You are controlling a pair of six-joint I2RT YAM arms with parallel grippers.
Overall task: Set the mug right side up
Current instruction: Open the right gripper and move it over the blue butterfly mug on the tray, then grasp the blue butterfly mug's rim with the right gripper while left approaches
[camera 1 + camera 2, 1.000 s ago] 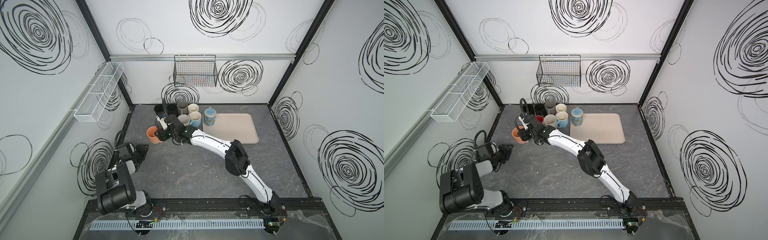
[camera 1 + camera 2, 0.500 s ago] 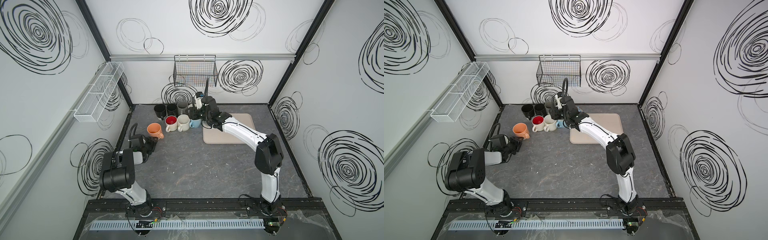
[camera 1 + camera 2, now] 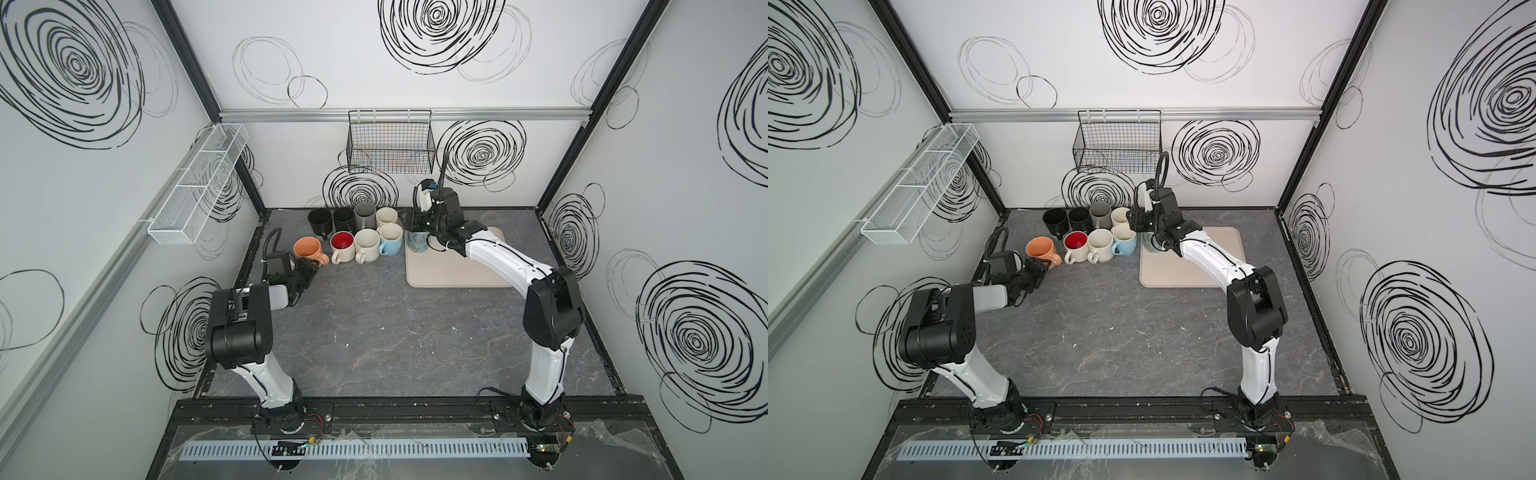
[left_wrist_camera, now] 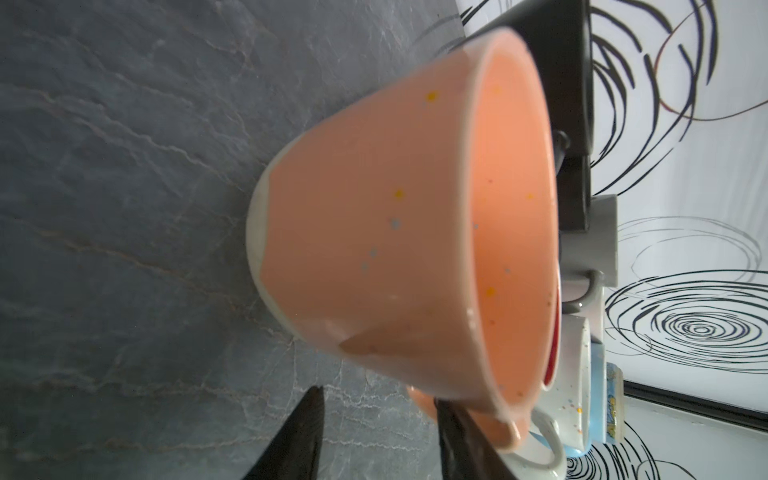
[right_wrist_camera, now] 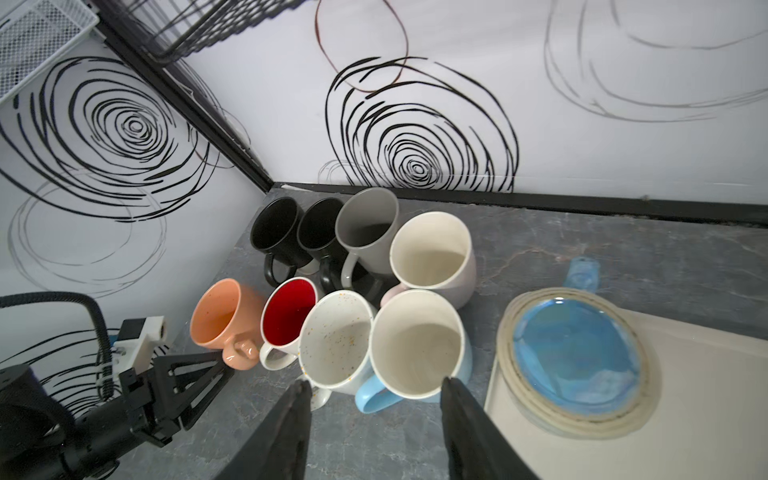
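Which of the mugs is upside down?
The blue-patterned mug on the beige mat: its glazed base faces up. The eight mugs grouped beside the mat all show open mouths.

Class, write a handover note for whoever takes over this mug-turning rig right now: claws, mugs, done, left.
Left claw: open, empty, at the handle of the orange mug.
Right claw: open, empty, hovering by the patterned mug.
Patterned mug: base up on the far left corner of the tan mat.
Done: eight other mugs stand upright left of the mat.
Left: grip the patterned mug and turn it over.
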